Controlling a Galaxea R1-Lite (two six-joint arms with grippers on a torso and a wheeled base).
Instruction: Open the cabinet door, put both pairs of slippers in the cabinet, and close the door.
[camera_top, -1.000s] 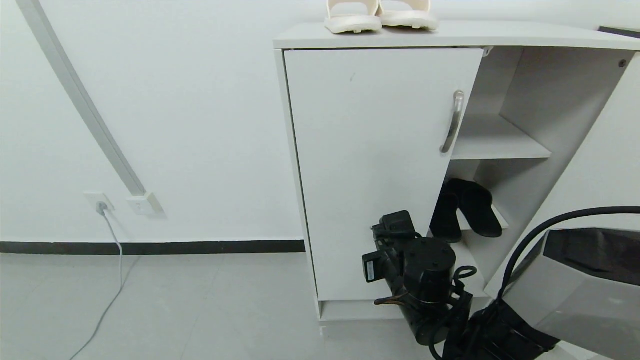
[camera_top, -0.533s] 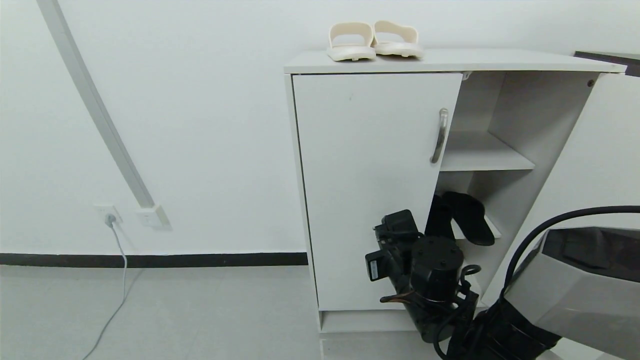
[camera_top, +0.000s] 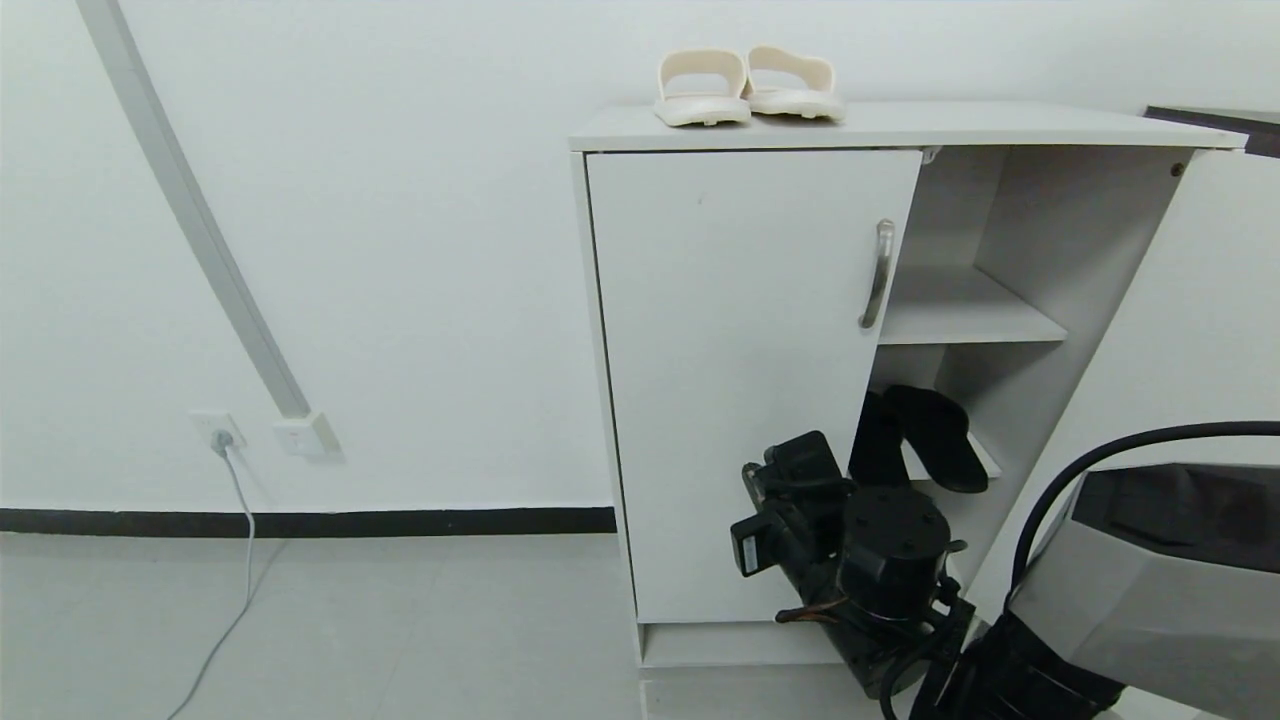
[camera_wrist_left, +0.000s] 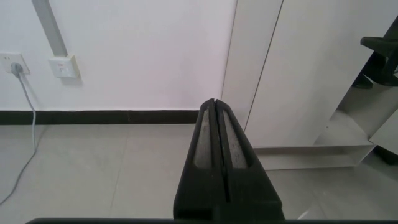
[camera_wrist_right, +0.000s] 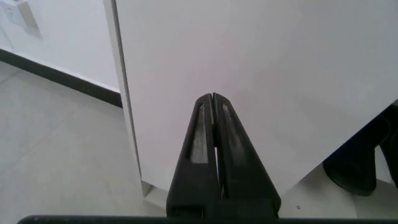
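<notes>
Head camera has shifted. Right arm has moved slightly, clear of the black slippers (camera_top: 935, 435) on a shelf inside the cabinet (camera_top: 1000, 122). Left gripper (camera_wrist_left: 215, 106) and right gripper (camera_wrist_right: 212, 99) are both pinched together, empty. Beige slippers (camera_top: 745, 88) sit on the cabinet top, likely the next pick. Right door (camera_top: 1200, 300) is open.
</notes>
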